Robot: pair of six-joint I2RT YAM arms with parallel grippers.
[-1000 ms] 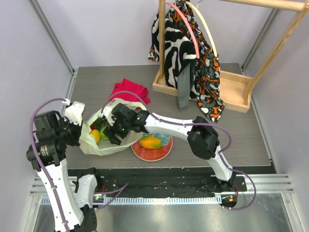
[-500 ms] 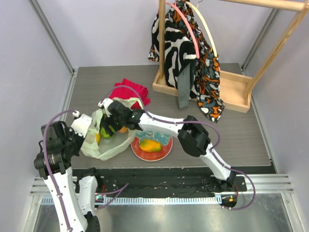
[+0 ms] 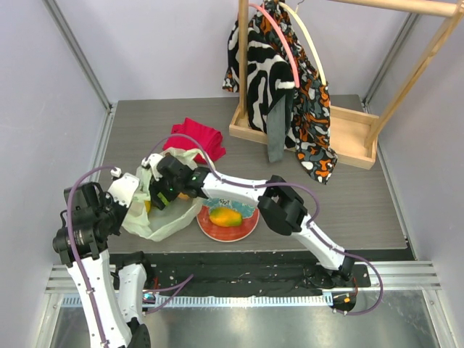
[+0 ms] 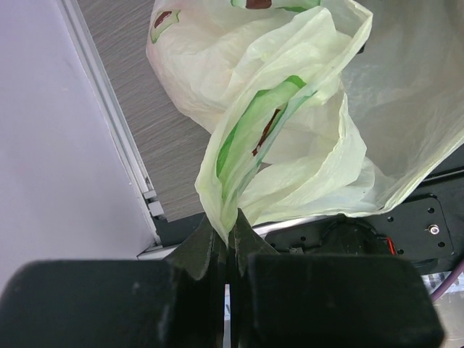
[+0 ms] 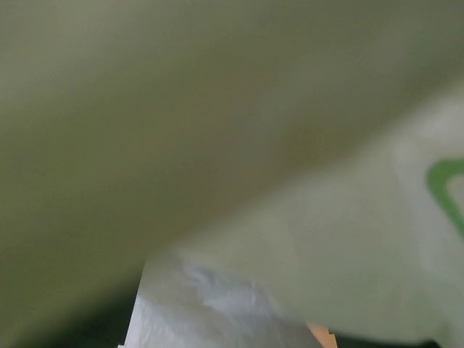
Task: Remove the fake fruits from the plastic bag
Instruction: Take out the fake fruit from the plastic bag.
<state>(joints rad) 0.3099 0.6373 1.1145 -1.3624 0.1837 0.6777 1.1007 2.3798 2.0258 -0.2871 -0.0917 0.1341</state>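
The pale yellow-green plastic bag (image 3: 165,222) lies crumpled at the table's front left. My left gripper (image 4: 230,230) is shut on a gathered fold of the plastic bag's (image 4: 290,109) edge and holds it up on the left side. My right gripper (image 3: 162,193) reaches into the bag's mouth from the right, its fingertips hidden by film. The right wrist view shows only blurred bag film (image 5: 326,254) close to the lens. Inside the bag I see an orange fruit (image 3: 185,194) and a green fruit (image 3: 157,198). A yellow-orange mango (image 3: 225,217) lies on a red plate (image 3: 246,229).
A folded red cloth (image 3: 194,138) lies just behind the bag. At the back right stands a wooden rack (image 3: 351,138) with a patterned garment (image 3: 279,72) hanging from it. The table's front edge runs just below the bag and plate.
My right gripper has pushed left and deeper into the bag's mouth. The left arm has dropped lower and nearer, still holding the bag's edge. The bag has flattened.
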